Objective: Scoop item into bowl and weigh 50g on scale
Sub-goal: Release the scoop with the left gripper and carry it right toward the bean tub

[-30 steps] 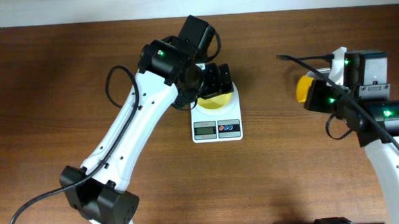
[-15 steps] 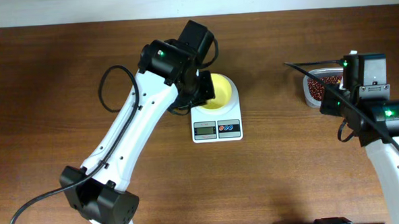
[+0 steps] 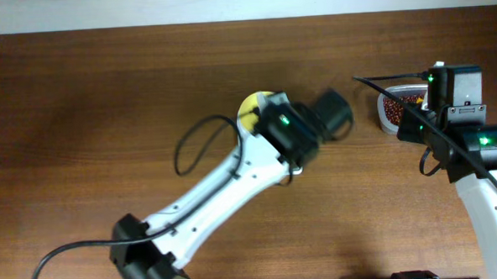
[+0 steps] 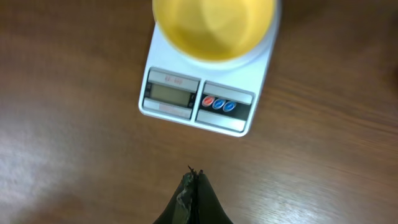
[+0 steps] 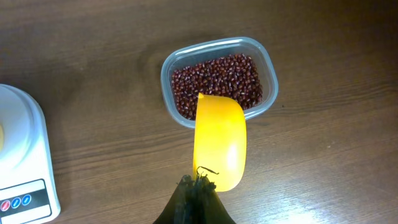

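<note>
Beans (image 5: 217, 78) fill the clear container (image 5: 214, 45) just ahead of my right fingers (image 5: 189, 199), which are pinched tight on the handle end of a yellow scoop (image 5: 219, 140). I hold it pointing away from me, its front lip over the near edge of the heap, because that is the line a push into the beans would take. I cannot tell whether the lip touches them. No beans show on the scoop, so I judge the first load is not yet taken. The container sits on the wooden surface (image 4: 74, 155), off to one side of the scale (image 4: 233, 121) and not touching it, so any load must be carried across without tipping.

My left fingers (image 4: 186, 199) are pressed together on nothing, hovering over bare wood on the near side of the scale. It lies flat with its display and its red and blue buttons facing me. The pale yellow bowl (image 4: 211, 37) rests on its platform, empty as far as I can see. That placement makes sense: whatever drops in is weighed at once. The display is too blurred to read.

From overhead my left arm (image 3: 233, 178) lies across the scale and hides it, leaving only a slice of the bowl. I judge it should clear out before the scoop comes over.
</note>
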`<state>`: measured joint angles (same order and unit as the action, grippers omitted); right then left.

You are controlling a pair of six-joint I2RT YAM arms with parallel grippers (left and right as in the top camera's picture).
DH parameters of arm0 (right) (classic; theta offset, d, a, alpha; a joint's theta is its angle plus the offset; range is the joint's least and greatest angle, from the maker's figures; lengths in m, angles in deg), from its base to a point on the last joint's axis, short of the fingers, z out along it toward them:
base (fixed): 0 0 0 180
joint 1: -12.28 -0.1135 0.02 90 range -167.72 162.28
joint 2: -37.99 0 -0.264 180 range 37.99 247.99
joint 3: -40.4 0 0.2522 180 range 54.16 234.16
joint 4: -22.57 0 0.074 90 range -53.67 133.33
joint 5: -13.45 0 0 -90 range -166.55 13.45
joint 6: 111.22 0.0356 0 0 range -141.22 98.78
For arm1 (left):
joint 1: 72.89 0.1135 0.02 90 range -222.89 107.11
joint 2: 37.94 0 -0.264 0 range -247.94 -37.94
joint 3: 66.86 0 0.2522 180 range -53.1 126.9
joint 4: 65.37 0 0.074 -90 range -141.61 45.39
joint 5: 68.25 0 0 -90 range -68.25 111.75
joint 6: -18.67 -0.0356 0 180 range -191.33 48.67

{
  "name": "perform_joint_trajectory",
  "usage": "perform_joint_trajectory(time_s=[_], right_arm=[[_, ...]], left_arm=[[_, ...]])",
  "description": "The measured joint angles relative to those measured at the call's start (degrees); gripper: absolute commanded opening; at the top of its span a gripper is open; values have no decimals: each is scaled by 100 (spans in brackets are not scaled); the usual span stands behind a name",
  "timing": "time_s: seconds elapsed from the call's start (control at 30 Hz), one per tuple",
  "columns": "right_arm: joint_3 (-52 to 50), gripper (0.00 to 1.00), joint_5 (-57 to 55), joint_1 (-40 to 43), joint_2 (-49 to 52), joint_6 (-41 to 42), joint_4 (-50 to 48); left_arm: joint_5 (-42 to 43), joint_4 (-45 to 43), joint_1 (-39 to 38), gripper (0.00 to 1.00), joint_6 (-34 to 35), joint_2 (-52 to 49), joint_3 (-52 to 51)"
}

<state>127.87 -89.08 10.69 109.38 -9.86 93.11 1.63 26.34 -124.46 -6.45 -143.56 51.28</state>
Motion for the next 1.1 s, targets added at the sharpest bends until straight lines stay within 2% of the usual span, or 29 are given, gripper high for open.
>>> perform_joint_trajectory(time_s=[0.17, 0.3, 0.47, 0.67, 1.1], right_arm=[[0, 4, 15, 0, 0, 0, 17], [2, 4, 17, -2, 0, 2, 15], [2, 4, 103, 0, 0, 2, 17], [2, 4, 149, 0, 0, 2, 20], [2, 4, 149, 0, 0, 0, 22]], left_arm=[[-247, -1106, -162, 0, 704, 20, -1145], [-334, -2345, -151, 0, 892, 35, -2162], [-374, -3224, -151, 0, 977, 35, -2900], [-396, -3578, -151, 0, 981, 31, -2981], [-632, -3585, -151, 0, 1172, -542, -2983]])
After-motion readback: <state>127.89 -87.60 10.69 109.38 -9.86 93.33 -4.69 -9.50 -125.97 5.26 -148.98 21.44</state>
